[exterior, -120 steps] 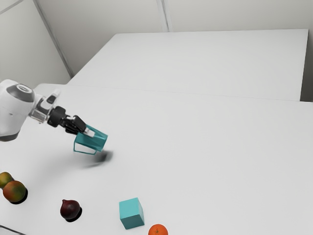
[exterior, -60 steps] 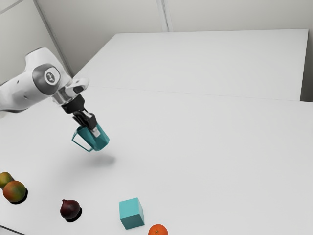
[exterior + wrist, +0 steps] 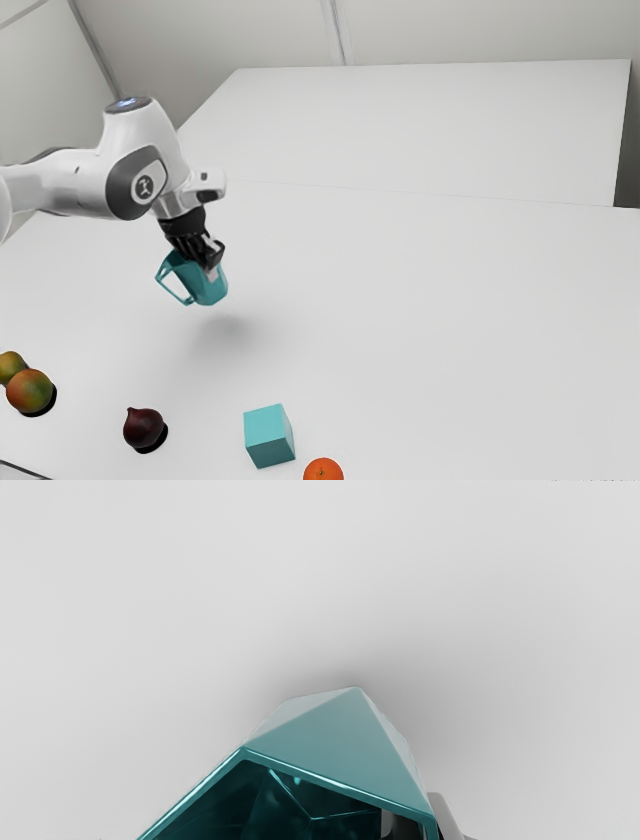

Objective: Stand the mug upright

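Swung steeper since the earlier frame, the gripper (image 3: pixel 211 270) has carried the mug (image 3: pixel 204 288) slightly toward the exterior view's right; its fingers pinch the mug's wall, one inside, one outside; the mug hangs tilted above the table (image 3: pixel 420 300); well apart from it lie two mottled fruits (image 3: pixel 30 391), a dark bulb (image 3: pixel 143 428), a teal block (image 3: pixel 268 437) and an orange (image 3: pixel 323 470)

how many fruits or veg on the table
4: a greenish fruit at the exterior view's left edge, a reddish-green fruit beside it, a dark onion right of those, an orange at the bottom edge. Others may lie off-frame.
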